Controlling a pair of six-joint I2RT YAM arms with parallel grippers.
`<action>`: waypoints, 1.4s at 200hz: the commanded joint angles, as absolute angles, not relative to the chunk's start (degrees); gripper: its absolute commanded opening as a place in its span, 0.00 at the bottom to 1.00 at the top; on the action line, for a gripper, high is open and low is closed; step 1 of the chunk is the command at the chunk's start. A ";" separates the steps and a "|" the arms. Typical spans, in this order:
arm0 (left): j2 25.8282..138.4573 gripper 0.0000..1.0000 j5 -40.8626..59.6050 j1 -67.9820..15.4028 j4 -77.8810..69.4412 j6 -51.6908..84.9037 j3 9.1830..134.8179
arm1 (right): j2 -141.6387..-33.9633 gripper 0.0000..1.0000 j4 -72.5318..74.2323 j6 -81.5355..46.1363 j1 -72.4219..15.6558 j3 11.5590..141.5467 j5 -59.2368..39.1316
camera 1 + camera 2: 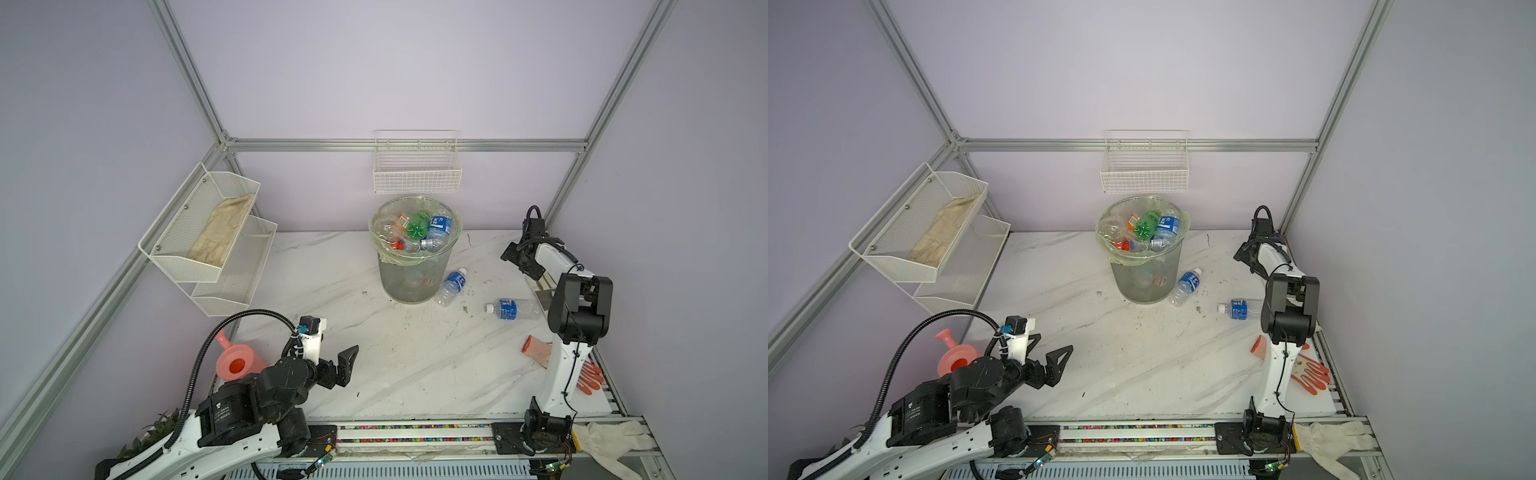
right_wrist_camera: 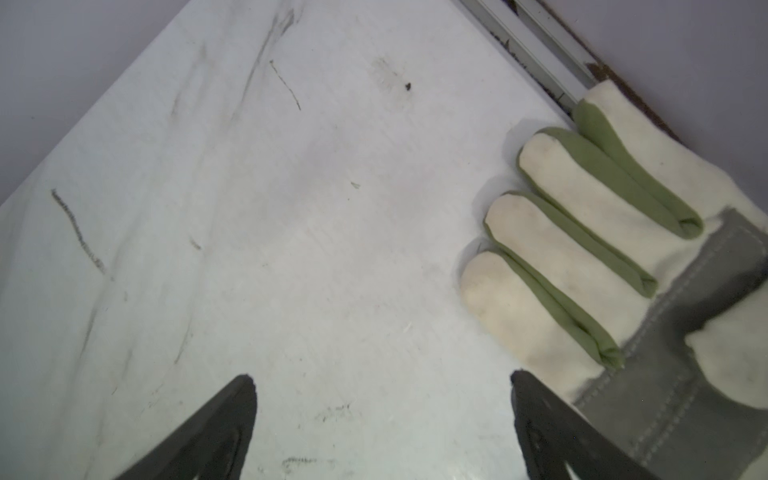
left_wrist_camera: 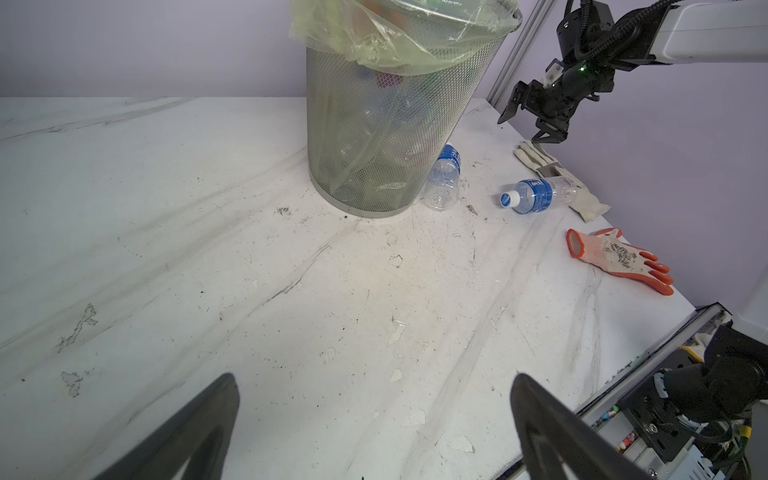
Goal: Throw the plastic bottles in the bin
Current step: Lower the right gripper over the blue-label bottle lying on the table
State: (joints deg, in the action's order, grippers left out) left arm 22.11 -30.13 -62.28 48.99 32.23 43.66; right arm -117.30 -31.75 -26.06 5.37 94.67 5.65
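Two bottles [image 1: 452, 286] on counter [image 1: 374, 365] at 4 o'clock of bin [image 1: 409, 278], nearer seemingly touching it. Left hand [image 3: 374, 380], right hand [image 2: 380, 376]: wide, empty

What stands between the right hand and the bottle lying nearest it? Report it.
Nothing visible does. The open right hand hangs over a cream glove; the bottle lies on its side at that glove's edge, uncovered from above.

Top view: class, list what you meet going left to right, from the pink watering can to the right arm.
pink watering can → left gripper → bin → bottle beside the bin → bottle lying farther right
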 commanded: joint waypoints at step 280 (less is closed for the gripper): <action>21.41 1.00 -25.11 -62.62 44.19 36.57 40.59 | -95.50 0.97 -32.19 -45.46 1.81 66.18 -2.66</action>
State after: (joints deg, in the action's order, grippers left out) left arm 22.70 -25.36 -62.37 44.64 35.62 42.59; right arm -95.09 -34.85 -41.41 1.85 67.37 0.47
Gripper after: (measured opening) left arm 0.998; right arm 0.975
